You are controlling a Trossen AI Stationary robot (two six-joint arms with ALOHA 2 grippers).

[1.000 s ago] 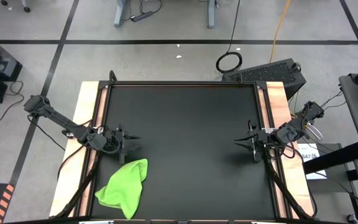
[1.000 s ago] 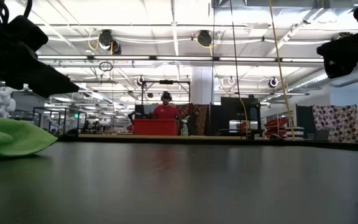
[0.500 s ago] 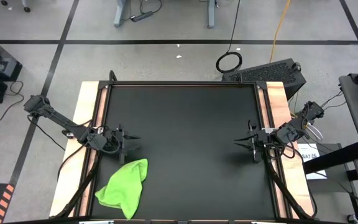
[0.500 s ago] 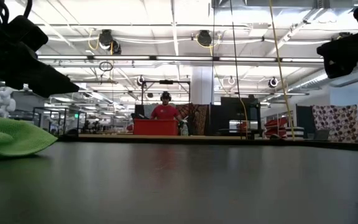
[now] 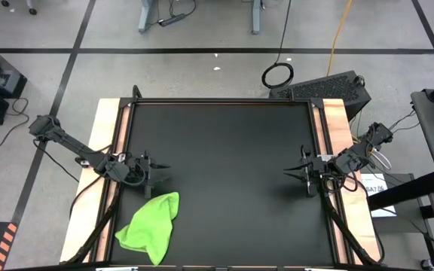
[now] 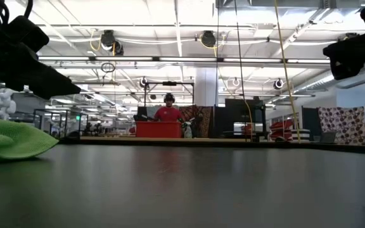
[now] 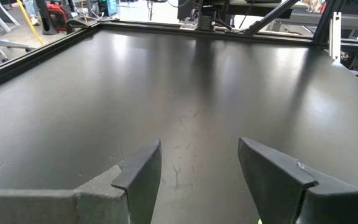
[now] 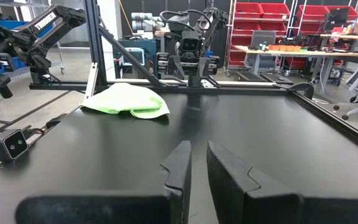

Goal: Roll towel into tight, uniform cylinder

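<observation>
The lime-green towel [image 5: 151, 226] lies crumpled in a loose heap on the black table, at the near left corner. It also shows in the low view [image 6: 11, 139] and in the right wrist view [image 8: 126, 99]. My left gripper [image 5: 159, 167] hovers at the table's left edge, just beyond the towel's far end, pointing toward the table's middle. It is open and empty [image 7: 197, 168]. My right gripper [image 5: 288, 170] hovers at the right edge, far from the towel. Its fingers are nearly together, with only a narrow slit between them [image 8: 199, 155], and it is empty.
The black table top [image 5: 224, 150] has a raised frame and wooden side strips [image 5: 104, 143]. A small camera block [image 8: 14, 144] sits at the table's near edge. People stand in the room far behind the table [image 6: 168, 111].
</observation>
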